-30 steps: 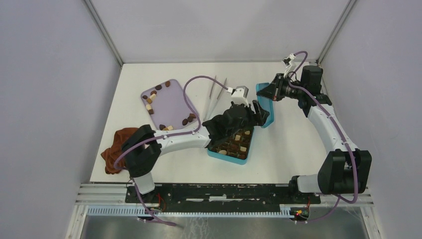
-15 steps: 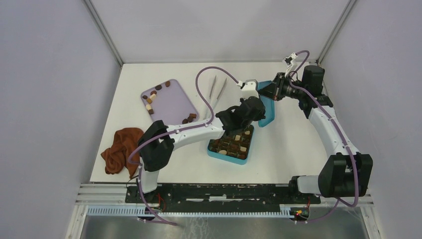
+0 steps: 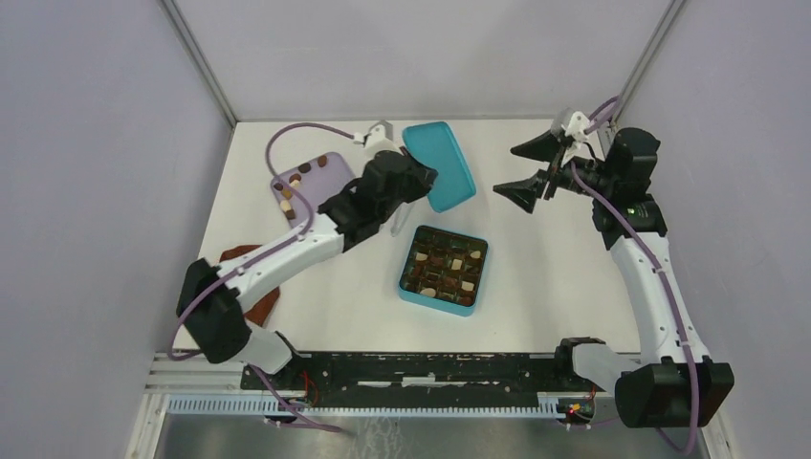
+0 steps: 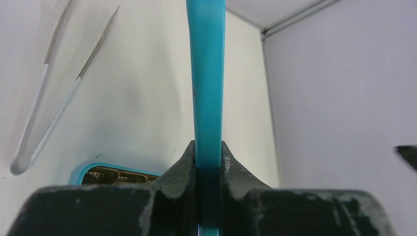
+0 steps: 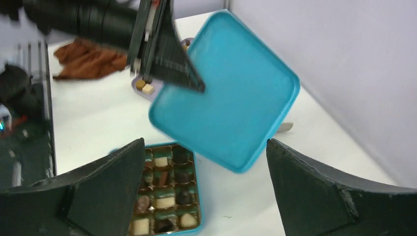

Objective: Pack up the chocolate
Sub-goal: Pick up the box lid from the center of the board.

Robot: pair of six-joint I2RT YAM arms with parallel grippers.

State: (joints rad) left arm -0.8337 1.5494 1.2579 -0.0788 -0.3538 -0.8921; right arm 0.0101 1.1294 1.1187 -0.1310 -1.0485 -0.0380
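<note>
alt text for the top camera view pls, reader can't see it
From above, the left tool is shut on the edge of a teal lid, holding it up beyond an open teal box of chocolates. The right tool hangs open and empty to the right. Loose chocolate pieces lie on a lilac tray at back left.

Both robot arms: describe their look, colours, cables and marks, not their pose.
The left arm and the right arm match: white tubular links between bulky black joint housings, with a thin purple cable looping along each. A small white fitting sits at each wrist. The jaws are matt black wedges tapering to points; the left pair shows grey scuffs.
</note>
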